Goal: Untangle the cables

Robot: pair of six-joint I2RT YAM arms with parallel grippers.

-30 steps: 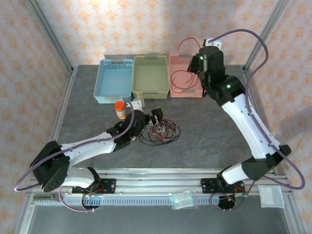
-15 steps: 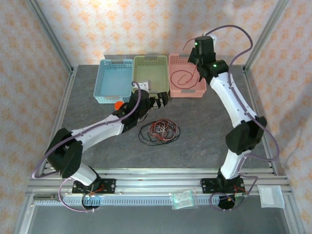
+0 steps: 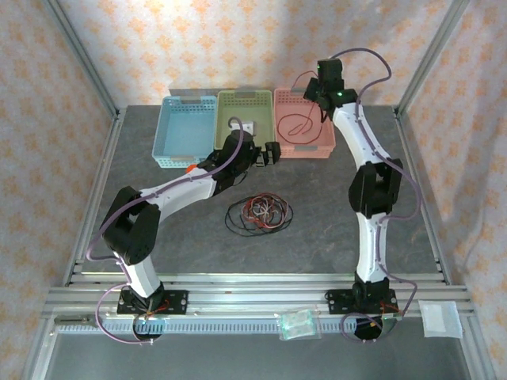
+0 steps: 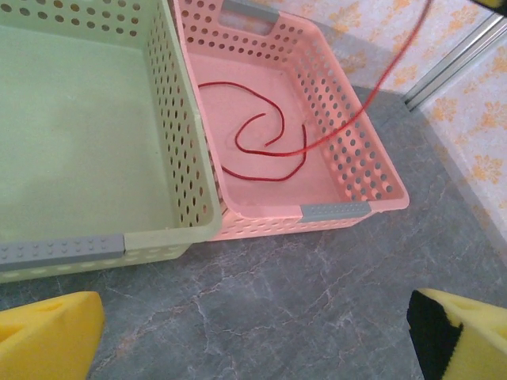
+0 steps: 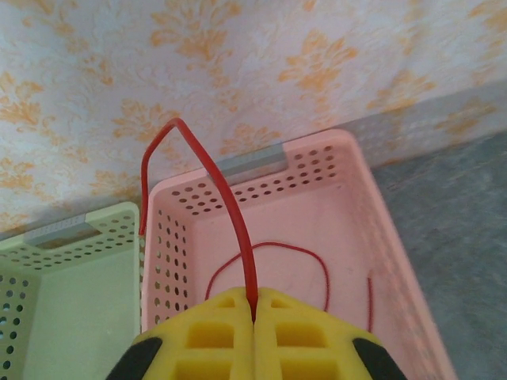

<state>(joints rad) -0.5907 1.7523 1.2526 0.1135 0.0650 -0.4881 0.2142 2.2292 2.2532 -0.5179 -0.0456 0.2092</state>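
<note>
Right claw point(image 5: 253, 305): pads pressed together on one end of a dark red cable point(image 5: 231, 207), held high above the pink basket point(image 5: 348, 198). Probable reason: the freed strand is being lowered into that basket, where its lower length already lies coiled on the floor.

Left claw point(image 4: 253, 340): fingers spread wide with nothing between them, well above the counter point(image 4: 317, 269), just in front of the green basket point(image 4: 184, 158) and the pink one. Judged idle, not engaged with any wire.

Remaining cables point(image 3: 259, 214): red and black loops in one heap mid-counter, well apart from both claws. Sorting judged unfinished.

View notes: the right wrist camera gives the pinch itself, with the strand arching up out of the pads. The left wrist camera gives the spiral lay of the coil and the strand rising over the basket wall. The overhead camera gives the heap and the reach of both arms.
</note>
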